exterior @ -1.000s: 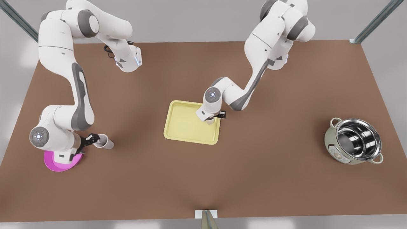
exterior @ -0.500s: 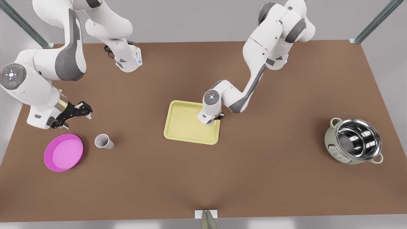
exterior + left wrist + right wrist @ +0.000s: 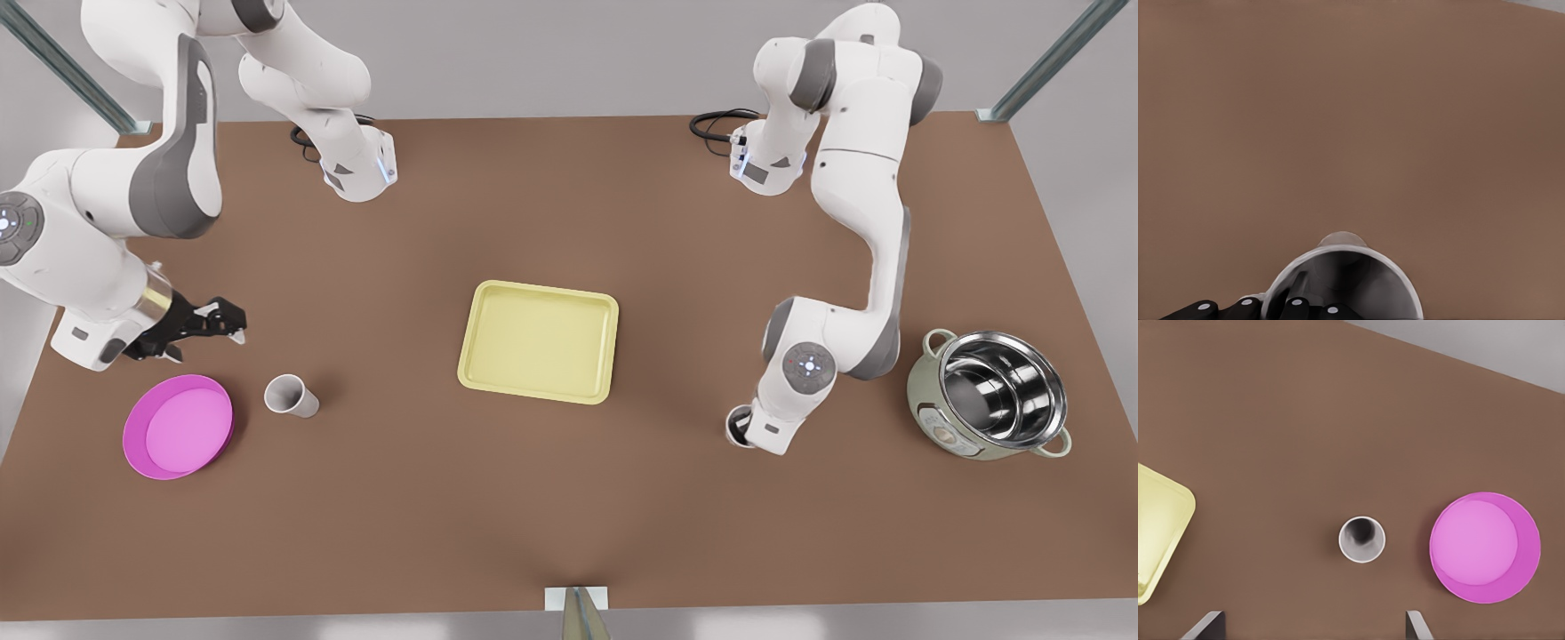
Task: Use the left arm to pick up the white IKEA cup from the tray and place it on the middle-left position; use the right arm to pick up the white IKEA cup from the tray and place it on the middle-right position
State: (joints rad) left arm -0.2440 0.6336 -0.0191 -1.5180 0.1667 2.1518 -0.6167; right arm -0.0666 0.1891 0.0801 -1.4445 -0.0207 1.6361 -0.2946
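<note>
One white cup (image 3: 290,396) stands upright on the brown table beside the magenta plate, also seen from above (image 3: 1362,539). My right gripper (image 3: 218,320) hovers above and behind it at the front view's left, open and empty, its fingertips (image 3: 1208,623) wide apart. My left gripper (image 3: 742,431) is at the front view's right, shut on a second white cup (image 3: 736,427), low over bare tabletop. That cup (image 3: 1345,287) sits close against the black fingers (image 3: 1245,308). The pale yellow tray (image 3: 538,342) lies empty in the middle, with its corner in the right wrist view (image 3: 1158,533).
A magenta plate (image 3: 178,427) lies at the front view's left, close to the standing cup (image 3: 1485,547). A steel pot (image 3: 991,396) with handles stands at the front view's right, near the left arm's elbow.
My right gripper let go of its cup, rose and drew back. My left gripper lifted the other cup off the tray and carried it towards the front view's right.
</note>
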